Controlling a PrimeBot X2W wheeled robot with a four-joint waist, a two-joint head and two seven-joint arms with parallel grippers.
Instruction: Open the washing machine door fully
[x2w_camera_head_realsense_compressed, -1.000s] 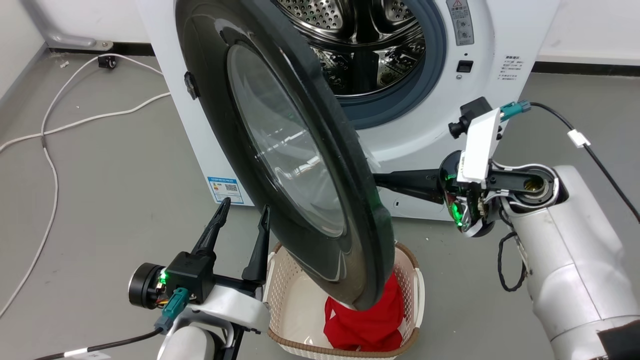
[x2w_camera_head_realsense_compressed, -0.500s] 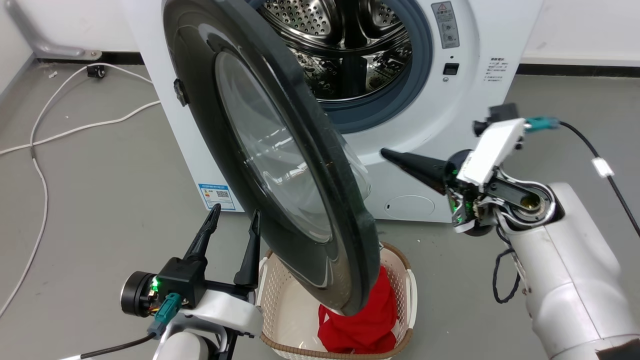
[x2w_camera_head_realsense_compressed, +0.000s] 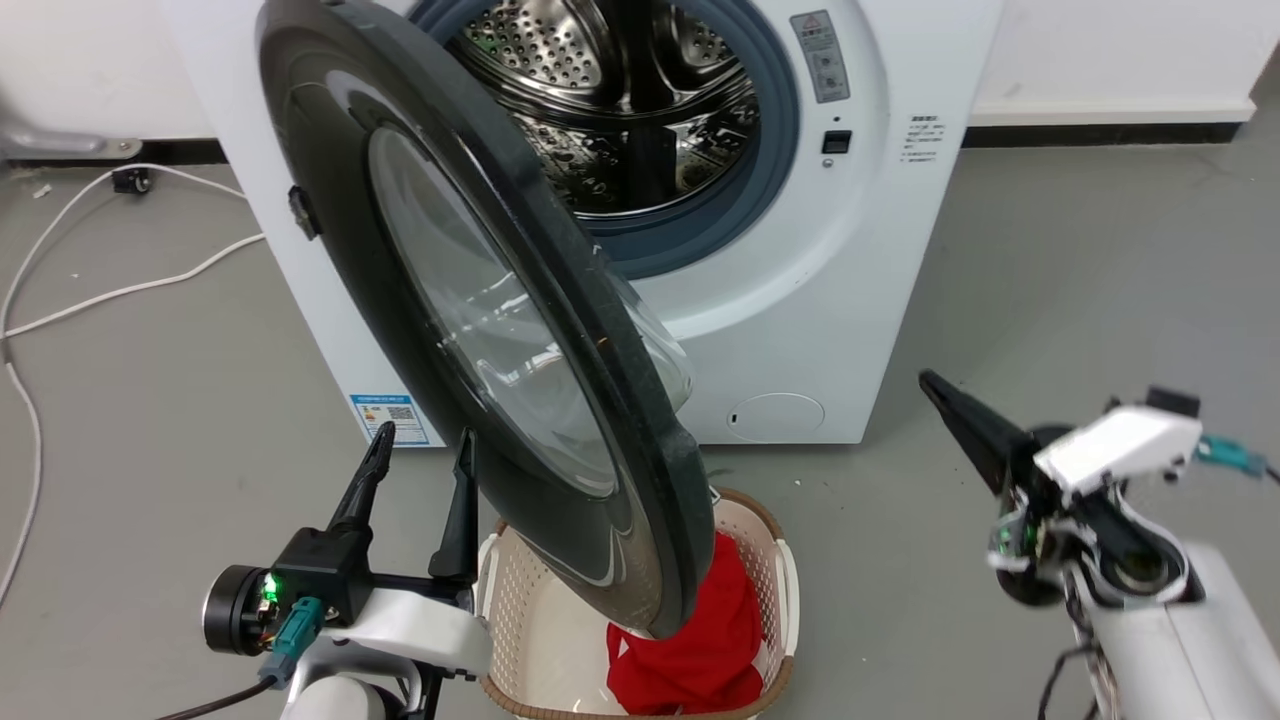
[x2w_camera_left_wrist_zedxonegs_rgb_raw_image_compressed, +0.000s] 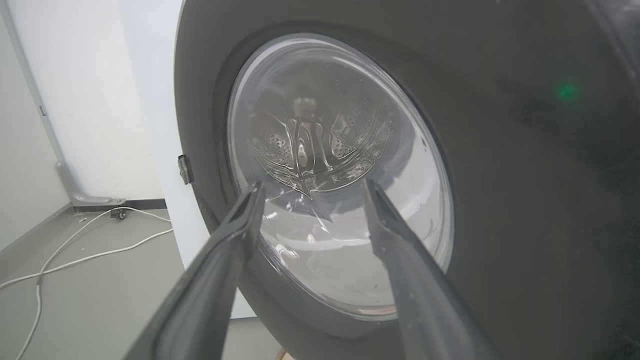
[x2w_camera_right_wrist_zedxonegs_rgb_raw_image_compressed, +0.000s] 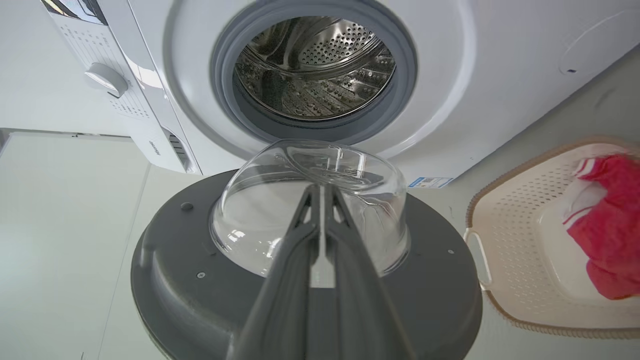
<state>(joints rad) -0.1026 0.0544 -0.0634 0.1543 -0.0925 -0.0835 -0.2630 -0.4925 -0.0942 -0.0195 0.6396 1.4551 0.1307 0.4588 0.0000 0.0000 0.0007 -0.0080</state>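
Glossy black washing machine door (x2w_camera_head_realsense_compressed: 480, 330) stands half open from the washing machine (x2w_camera_head_realsense_compressed: 800, 300), above a laundry basket (x2w_camera_head_realsense_compressed: 787, 590); left tool (x2w_camera_head_realsense_compressed: 425, 432) spread, empty, just beside it; right tool (x2w_camera_head_realsense_compressed: 930, 383) pressed together, well clear.

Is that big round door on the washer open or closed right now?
Open. The washing machine door stands angled well out from the washing machine, leaving the steel drum uncovered.

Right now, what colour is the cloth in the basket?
The cloth is bright red, clearest in the head view.
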